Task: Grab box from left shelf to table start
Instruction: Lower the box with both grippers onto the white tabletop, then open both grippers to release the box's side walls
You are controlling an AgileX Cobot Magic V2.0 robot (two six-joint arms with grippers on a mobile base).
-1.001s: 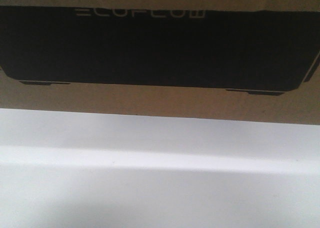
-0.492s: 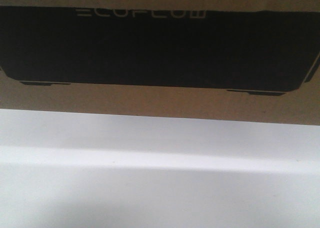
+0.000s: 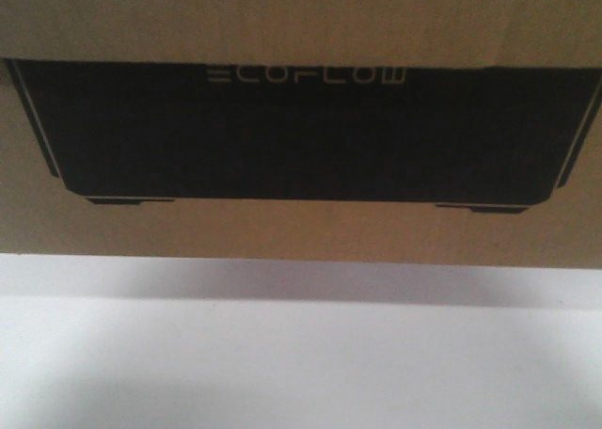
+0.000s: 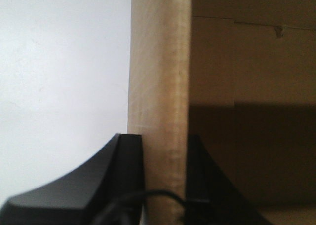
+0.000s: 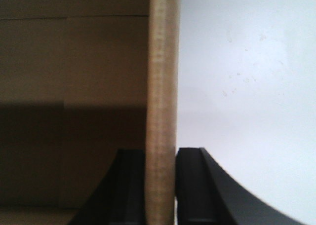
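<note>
Placement step: the box sits low over the table. Left gripper and right gripper each clamp a cardboard flap. Next: confirm the box rests fully, then release both together.

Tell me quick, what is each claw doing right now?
Left gripper: shut on the box, pinching its cardboard flap.
Right gripper: shut on the box's flap too.

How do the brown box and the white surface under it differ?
The box is brown cardboard with a black panel lettered ECOFLOW; the table is plain white. The box's face stands upright; the table lies flat. Both run wider than the front view.
</note>
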